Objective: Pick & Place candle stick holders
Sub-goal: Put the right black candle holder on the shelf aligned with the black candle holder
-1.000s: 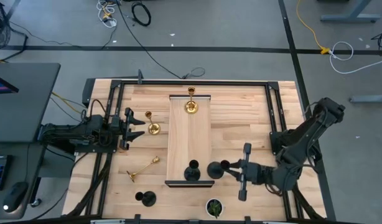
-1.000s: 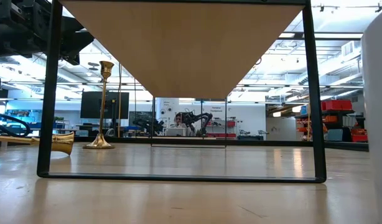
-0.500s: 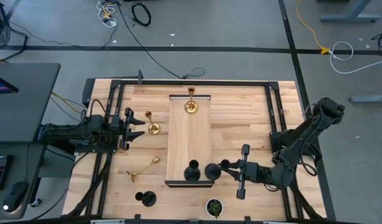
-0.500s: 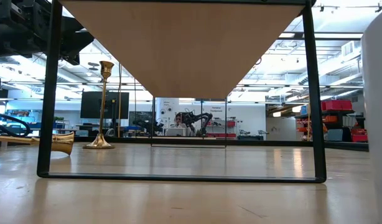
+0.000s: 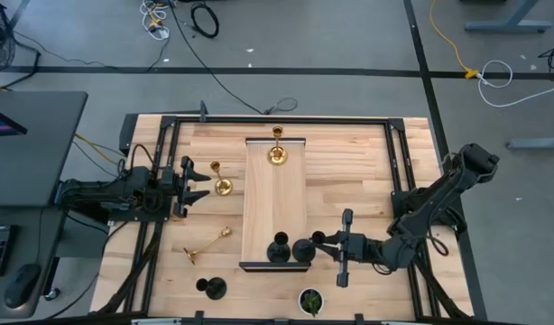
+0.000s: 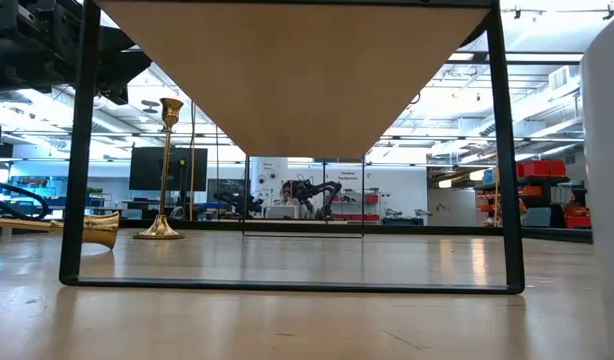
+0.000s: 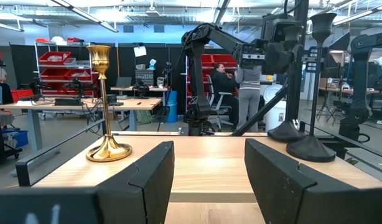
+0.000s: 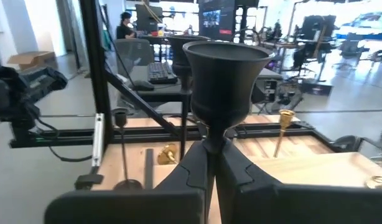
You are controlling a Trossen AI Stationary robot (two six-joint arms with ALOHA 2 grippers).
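- A black candle stick holder (image 5: 303, 250) is being clamped at its stem by the right gripper (image 5: 320, 246), at the tray's (image 5: 273, 194) near right corner.
- The left gripper (image 5: 203, 184) is being kept open, holding nothing, beside a gold holder (image 5: 220, 183).

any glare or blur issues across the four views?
High view: even light, sharp. Low view: raised shelf fills the top in shade, bright room behind. Left wrist view: own fingers soft, gold holder glints. Right wrist view: black holder close and soft, bright windows behind.

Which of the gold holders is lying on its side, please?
The gold holder on the bare table left of the board, nearest the front. The other two, one before the left claw and one on the board, stand upright.
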